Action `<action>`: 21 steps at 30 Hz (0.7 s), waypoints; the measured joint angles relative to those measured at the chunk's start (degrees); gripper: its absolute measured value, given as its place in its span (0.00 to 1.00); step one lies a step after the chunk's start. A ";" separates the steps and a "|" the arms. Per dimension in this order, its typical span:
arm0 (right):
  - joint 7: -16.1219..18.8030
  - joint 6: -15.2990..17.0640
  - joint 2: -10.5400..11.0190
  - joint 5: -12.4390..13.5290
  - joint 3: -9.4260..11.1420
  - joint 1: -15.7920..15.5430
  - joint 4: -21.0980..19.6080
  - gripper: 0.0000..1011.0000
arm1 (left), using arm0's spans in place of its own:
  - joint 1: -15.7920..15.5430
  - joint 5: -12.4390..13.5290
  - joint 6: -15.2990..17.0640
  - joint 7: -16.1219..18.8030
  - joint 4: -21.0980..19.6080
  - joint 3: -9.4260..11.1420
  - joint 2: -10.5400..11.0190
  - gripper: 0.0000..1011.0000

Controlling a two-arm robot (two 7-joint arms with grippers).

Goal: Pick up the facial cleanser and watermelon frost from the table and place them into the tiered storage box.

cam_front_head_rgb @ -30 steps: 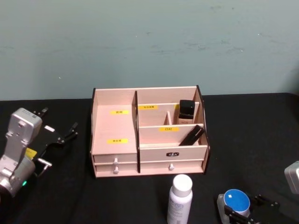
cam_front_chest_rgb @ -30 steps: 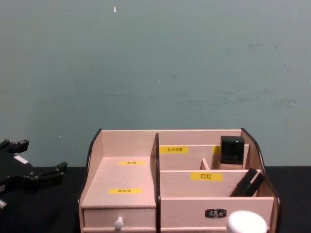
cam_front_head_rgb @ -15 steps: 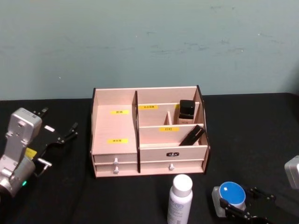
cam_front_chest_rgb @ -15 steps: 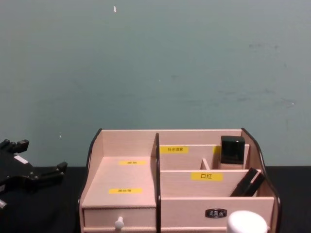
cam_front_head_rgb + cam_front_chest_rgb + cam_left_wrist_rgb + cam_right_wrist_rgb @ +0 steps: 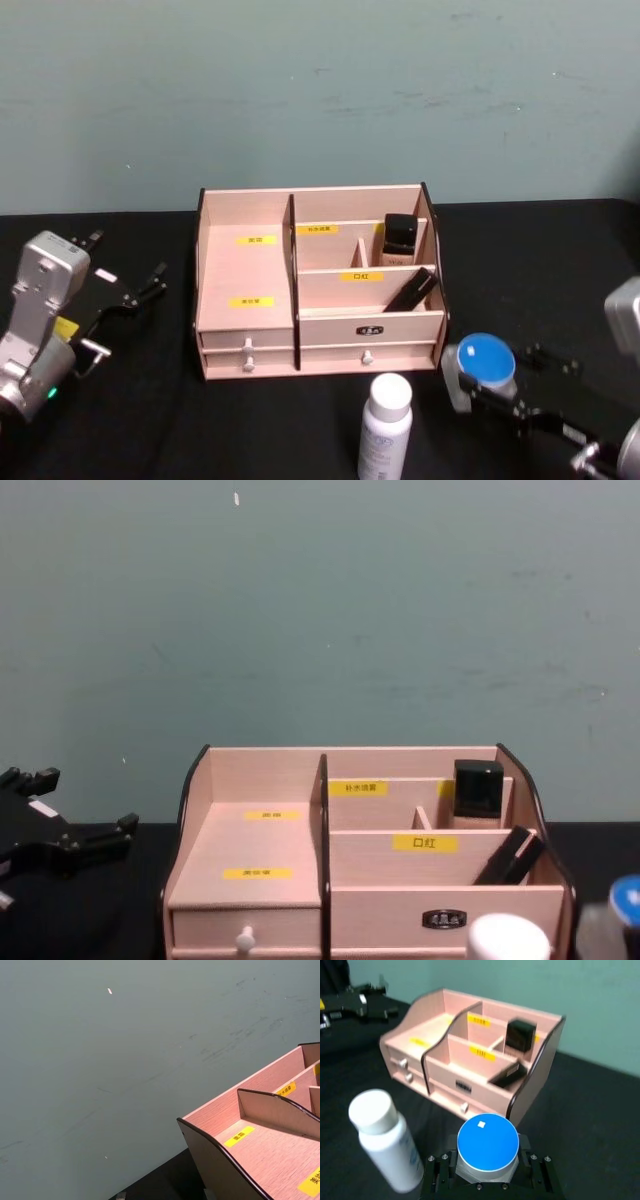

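Black tabletop, teal wall. Head view: my right claw is clamped on the blue-lidded jar at four o'clock of the tiered storage box. The left claw sits parked, fingers apart, at nine. Left wrist view: the box's left shelves. Right wrist view makes the grip plainer than the head view does, with the jaws on the jar's sides beneath the lid. I'd judge it rigid, light and slick. Chest view: the white bottle, cap only.

1. Tiered storage box: pale-pink wood, matt, fine grain showing, dark edges; yellow paper labels.
2. Facial cleanser bottle: smooth white plastic, slight sheen.
3. Watermelon frost jar: glossy blue lid, translucent frosted body.
4. Table: matt black cloth.
5. Wall: matt, scuffed paint.
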 joint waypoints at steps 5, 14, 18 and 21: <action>0.73 0.72 0.02 -0.20 0.14 3.45 -0.40 0.72 | 0.00 0.00 0.00 0.00 0.00 0.00 0.00 0.99; 5.00 1.82 -0.96 1.74 -2.87 14.80 2.07 0.72 | 0.00 0.00 0.00 0.00 0.00 0.00 0.00 0.99; 7.45 1.91 -1.07 3.07 -4.28 19.19 4.12 0.72 | 0.00 0.00 0.00 0.00 0.00 0.00 0.00 0.99; 10.70 2.11 -1.16 4.61 -5.92 24.58 7.58 0.72 | 0.00 0.00 0.00 0.00 0.00 0.00 0.00 0.99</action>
